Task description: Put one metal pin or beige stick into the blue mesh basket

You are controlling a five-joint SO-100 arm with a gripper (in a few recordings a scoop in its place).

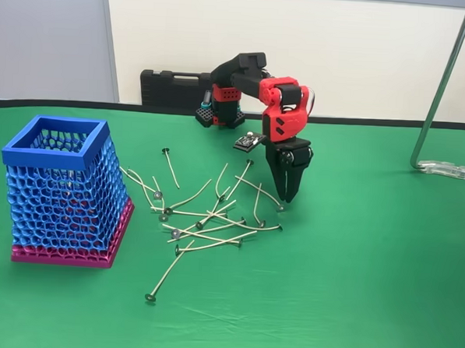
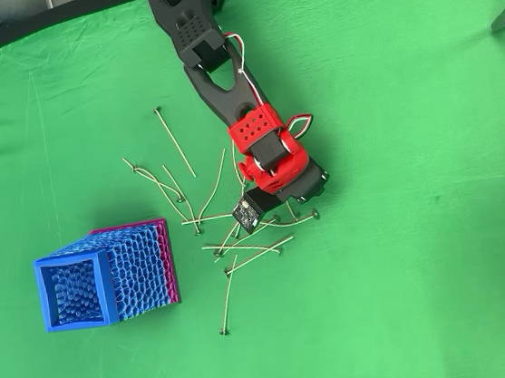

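The blue mesh basket (image 1: 54, 157) (image 2: 72, 261) stands upright on its magenta base at the left of the green table. Several thin beige sticks (image 1: 214, 220) (image 2: 241, 245) with dark round heads lie scattered and crossed to its right. My red and black gripper (image 1: 286, 194) points straight down at the right edge of the pile. Its fingers are drawn together to a point just above the head end of one stick (image 1: 263, 193) (image 2: 297, 221), and I see nothing held between them. In the overhead view the wrist covers the fingertips.
A single stick (image 1: 165, 276) (image 2: 226, 301) lies nearest the front, another (image 1: 170, 167) (image 2: 174, 143) towards the back. A black case (image 1: 174, 89) sits behind the arm's base. A metal stand (image 1: 444, 84) with a clear foot (image 1: 451, 168) is at the right.
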